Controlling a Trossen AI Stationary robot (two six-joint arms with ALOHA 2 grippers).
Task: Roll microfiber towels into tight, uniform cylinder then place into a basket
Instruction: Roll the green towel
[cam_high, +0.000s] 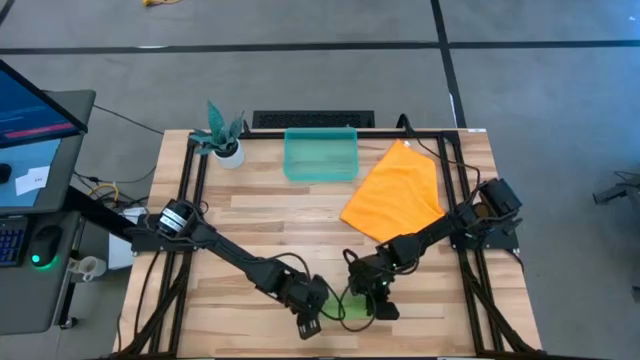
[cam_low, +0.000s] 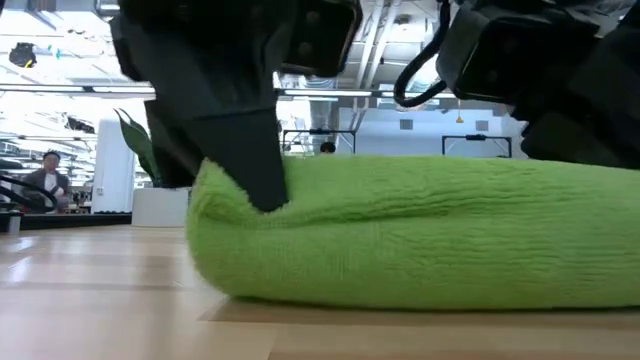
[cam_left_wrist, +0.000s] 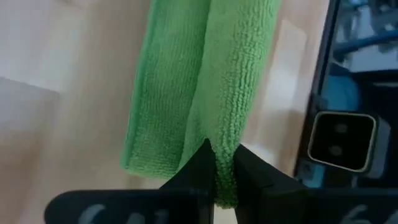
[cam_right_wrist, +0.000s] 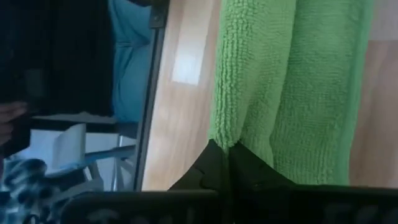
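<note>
- Green towel (cam_low: 420, 230) fills the low view's centre and lower right — a thick, folded or part-rolled bundle lying flat on the table (cam_high: 260, 215). In the high view only a sliver of it shows at bottom centre, between the two grippers.
- Left gripper (cam_left_wrist: 222, 163): fingers nearly together, pinching a thin fold at one end of the green towel, bottom centre of its wrist view. In the low view its dark finger presses into the bundle's upper left edge.
- Right gripper (cam_right_wrist: 227, 152): closed likewise on an edge at the towel's other end; the pile bunches around the fingertips.
- Orange towel (cam_high: 396, 192): spread loose, right of centre in the high view, one corner near the basket (cam_high: 321, 154). Untouched by either arm.
- Basket: upper centre of the high view, nothing visible in it; well apart from the green towel.
- Plant (cam_high: 222, 132): upper left of the table, clear of the work.
- Handling, judged: the cloth is light, soft and limp, with a grippy pile — unlikely to slip, but a roll will slacken if one end is released. Best held at both ends, deep enough to trap several layers rather than the outer one.
- Roll looks loose and flattened, not yet a tight cylinder.
</note>
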